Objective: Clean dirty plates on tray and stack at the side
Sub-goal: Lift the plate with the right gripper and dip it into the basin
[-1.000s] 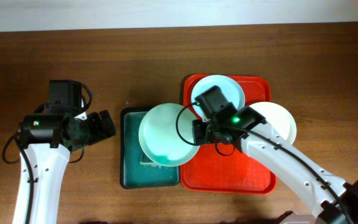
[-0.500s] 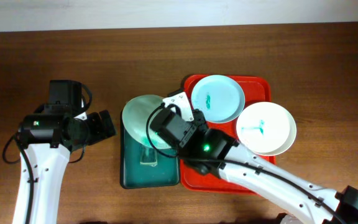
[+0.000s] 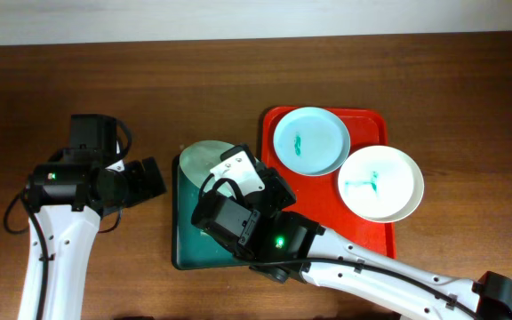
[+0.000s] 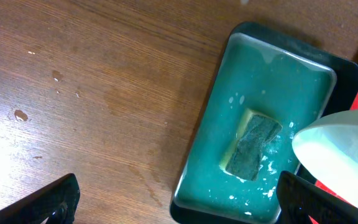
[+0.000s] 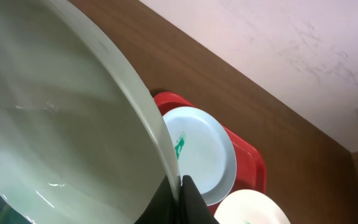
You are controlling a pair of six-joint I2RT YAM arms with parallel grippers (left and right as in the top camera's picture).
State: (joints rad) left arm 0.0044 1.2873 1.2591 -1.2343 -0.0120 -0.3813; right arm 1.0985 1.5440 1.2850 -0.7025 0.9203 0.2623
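Plate in hand: the held plate [image 5: 61, 124] hangs steeply tilted over the dark teal tray [image 4: 253, 56], above the sponge [image 4: 252, 144]. It does not touch the sponge.
Right fingers: the right fingers [image 5: 184, 198] pinch tight on the plate's rim, a thin edge hold only.
Left fingers: the left fingers [image 3: 148, 178] stand wide and hold nothing, over the bare surface [image 4: 92, 93] just left of the teal tray.
Waiting: the pale-blue plate [image 3: 311, 140] and the white plate [image 3: 380, 182] lie side by side on the red tray [image 3: 327, 253], both with teal smears.
Step, as judged: holding the plate up, clear of the sponge; stacking is not yet begun.
Doing it well: lay the plate flatter before you press, so its face meets the sponge, not its edge. Press lightly, since a rim pinch likely pivots under load. Keep strokes short and inside the teal tray's walls.
Watch: the teal tray looks wet, so expect a slick plate and a sponge that may skate. Your left fingers are close enough to pin it if needed.
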